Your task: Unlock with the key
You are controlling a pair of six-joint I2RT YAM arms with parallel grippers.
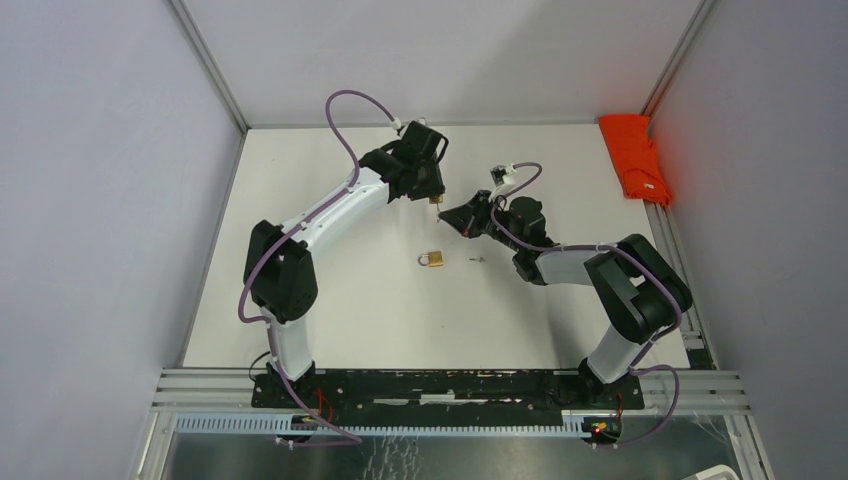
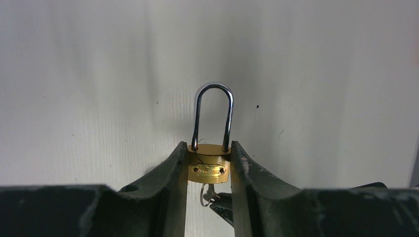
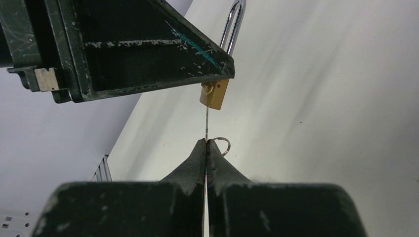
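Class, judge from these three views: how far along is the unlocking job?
Done: the left gripper clamps the padlock, held off the table, and the right gripper is shut on the key. In hand: the key's blade reaches the padlock's underside; how deep it sits cannot be told. Left: turning it and freeing the shackle, both legs seated in the body.

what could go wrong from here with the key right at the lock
1. The right gripper pinches the key only at its fingertips, so turning may twist it loose.
2. The left gripper holds the padlock just by its brass sides near the fingertips. A push or turn from the key could swivel it or slide it out.
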